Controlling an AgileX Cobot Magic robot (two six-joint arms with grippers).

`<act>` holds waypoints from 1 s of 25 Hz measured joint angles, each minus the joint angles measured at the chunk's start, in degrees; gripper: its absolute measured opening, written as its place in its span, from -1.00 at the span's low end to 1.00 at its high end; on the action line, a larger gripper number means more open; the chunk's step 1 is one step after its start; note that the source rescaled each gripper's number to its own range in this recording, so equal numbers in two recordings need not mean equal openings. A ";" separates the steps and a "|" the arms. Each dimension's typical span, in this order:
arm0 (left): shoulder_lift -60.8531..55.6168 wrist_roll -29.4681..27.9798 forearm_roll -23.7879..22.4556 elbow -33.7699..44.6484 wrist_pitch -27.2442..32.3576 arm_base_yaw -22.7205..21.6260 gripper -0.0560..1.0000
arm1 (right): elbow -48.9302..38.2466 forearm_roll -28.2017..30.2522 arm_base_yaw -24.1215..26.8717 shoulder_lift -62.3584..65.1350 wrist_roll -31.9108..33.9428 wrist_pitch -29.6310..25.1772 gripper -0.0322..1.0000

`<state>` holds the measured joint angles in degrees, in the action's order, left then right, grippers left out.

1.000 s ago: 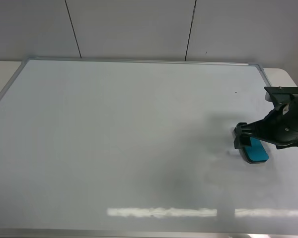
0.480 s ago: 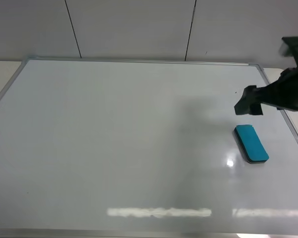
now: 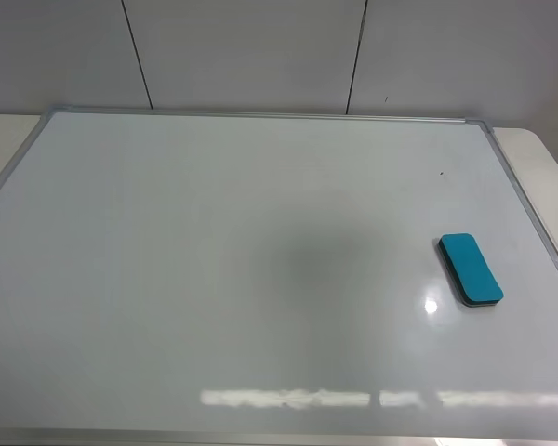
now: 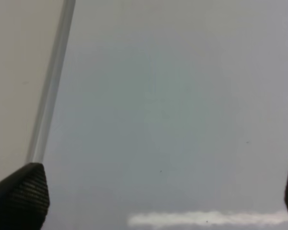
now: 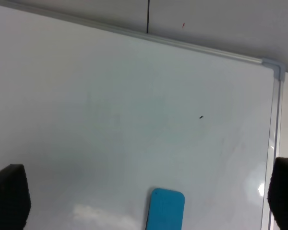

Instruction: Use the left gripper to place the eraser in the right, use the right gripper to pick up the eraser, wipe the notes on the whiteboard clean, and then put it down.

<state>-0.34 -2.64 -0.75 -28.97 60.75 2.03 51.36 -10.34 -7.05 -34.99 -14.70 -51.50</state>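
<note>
The teal-blue eraser lies flat on the whiteboard near its right edge, with nothing holding it. It also shows in the right wrist view, between and beyond the spread fingertips of my right gripper, which is open, empty and well above the board. My left gripper is open and empty over the board near its silver frame; its fingertips sit wide apart. Neither arm shows in the exterior high view. No notes show on the board.
A tiny black speck sits on the board toward the far right; it also shows in the right wrist view. A grey panelled wall stands behind the board. Beige table surface borders the right frame.
The right gripper let go of the eraser, rose up and right, and has left the exterior high view. The eraser stays where it was set down.
</note>
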 joint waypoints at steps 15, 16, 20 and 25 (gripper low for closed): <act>0.00 0.00 0.00 0.00 0.00 0.00 1.00 | -20.88 7.39 2.31 31.44 6.33 -11.25 1.00; 0.00 0.00 0.00 0.00 0.00 0.00 1.00 | -21.35 7.89 2.31 32.10 6.41 -11.31 1.00; 0.00 0.00 0.00 0.00 0.00 0.00 1.00 | -21.63 10.85 2.69 34.93 9.37 -10.83 1.00; 0.00 0.00 0.00 0.00 0.00 0.00 1.00 | -21.70 14.61 4.54 35.10 14.02 -10.68 1.00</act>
<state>-0.34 -2.64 -0.75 -28.97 60.75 2.03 29.66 4.28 -2.51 0.12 -0.68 -62.18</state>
